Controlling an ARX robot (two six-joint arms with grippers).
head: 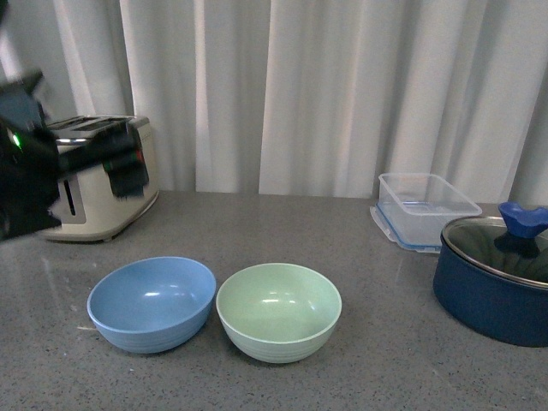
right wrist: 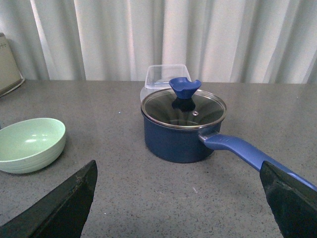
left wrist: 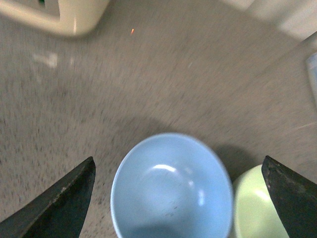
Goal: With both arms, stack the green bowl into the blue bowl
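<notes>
My left claw [left wrist: 178, 163], wide open and empty, hangs over the blue bowl [head: 151, 301]; green bowl [head: 278, 310] at its 3 o'clock. My right claw [right wrist: 178, 164] gapes wide too, empty.

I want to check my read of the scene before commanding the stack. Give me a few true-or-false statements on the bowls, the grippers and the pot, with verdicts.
1. The green bowl already sits inside the blue bowl. False: they stand side by side on the counter, both empty.
2. The left gripper is open and holds nothing. True.
3. The right gripper grips the green bowl. False: it is open and empty, away from that bowl.
4. The navy pot has its lid on. True.
5. In the front view the blue bowl is to the right of the green bowl. False: it is to the left.
</notes>
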